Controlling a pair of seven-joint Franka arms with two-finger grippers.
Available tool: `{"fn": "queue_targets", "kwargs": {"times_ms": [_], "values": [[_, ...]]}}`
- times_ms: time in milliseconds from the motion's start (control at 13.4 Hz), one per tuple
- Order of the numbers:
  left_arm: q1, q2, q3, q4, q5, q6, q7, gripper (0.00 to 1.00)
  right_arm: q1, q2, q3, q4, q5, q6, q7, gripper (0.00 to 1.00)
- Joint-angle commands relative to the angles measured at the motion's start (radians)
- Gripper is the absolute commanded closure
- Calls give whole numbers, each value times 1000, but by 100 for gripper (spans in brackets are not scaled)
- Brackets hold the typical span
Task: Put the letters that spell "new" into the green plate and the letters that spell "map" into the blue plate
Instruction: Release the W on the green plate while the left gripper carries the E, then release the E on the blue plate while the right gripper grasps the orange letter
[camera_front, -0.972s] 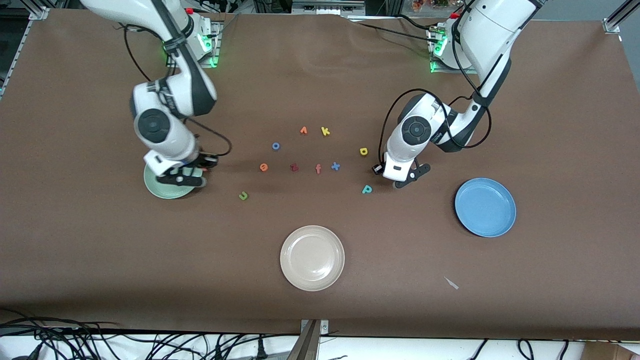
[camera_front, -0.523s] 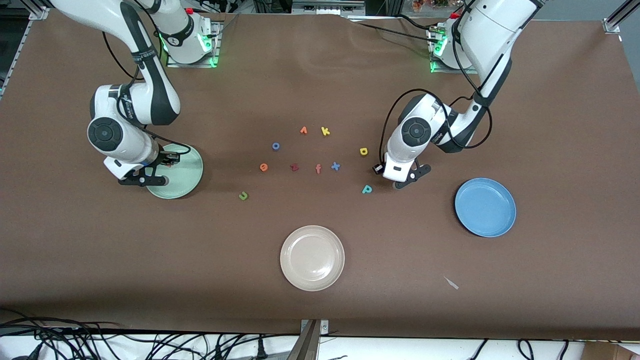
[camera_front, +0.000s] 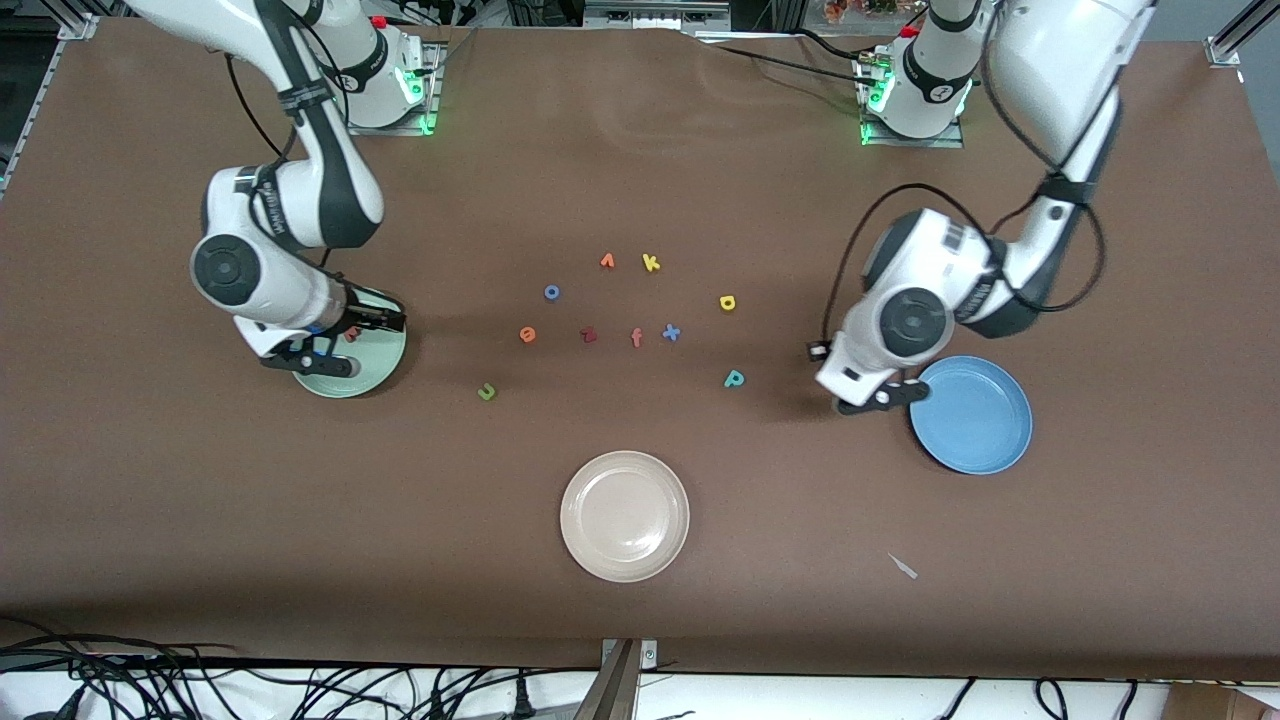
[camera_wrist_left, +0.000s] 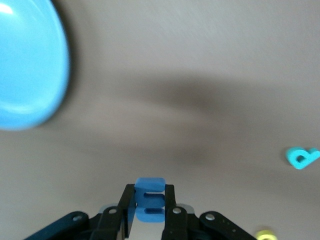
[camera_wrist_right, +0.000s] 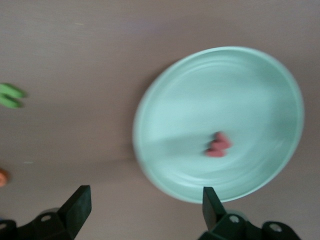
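Front view: beige plate (camera_front: 625, 516) nearer than letters (camera_front: 636, 337).

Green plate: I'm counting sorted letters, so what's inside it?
One salmon-pink letter lies in the green plate. From the front, the right arm covers part of the plate, but the right wrist view shows nothing else inside.

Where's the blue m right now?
The blue m is pinched in the left tool, up over bare table beside the blue plate, toward the left arm's end; it is not in the plate.
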Motion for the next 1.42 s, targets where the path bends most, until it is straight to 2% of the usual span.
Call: {"fn": "queue_targets", "kwargs": {"times_ms": [0,150,299,598,673,748,822,1047,1121,1346], "values": [[83,-23,-4,4,51,-20,187,100,103,55,17,20,10,82,270,3],[154,-23,-7,4,105,-5,290,100,186,104,22,21,10,194,495,5],[203,2,-6,3,145,65,365,100,232,151,22,30,10,269,597,6],[292,86,-4,1,150,203,471,95,243,243,66,117,12,280,708,8],[297,101,-4,-1,148,229,473,71,243,263,79,134,12,282,740,9],[303,103,-4,-1,148,233,475,12,247,274,85,138,10,282,752,9],[303,96,-6,-1,147,225,473,0,255,279,85,138,10,283,754,11],[294,59,-18,-1,141,208,453,0,261,294,85,136,10,285,754,25],[289,47,-29,-2,133,185,444,0,261,300,85,135,10,295,754,34],[294,25,-130,-30,133,142,279,0,263,300,85,135,10,300,751,76]]}}
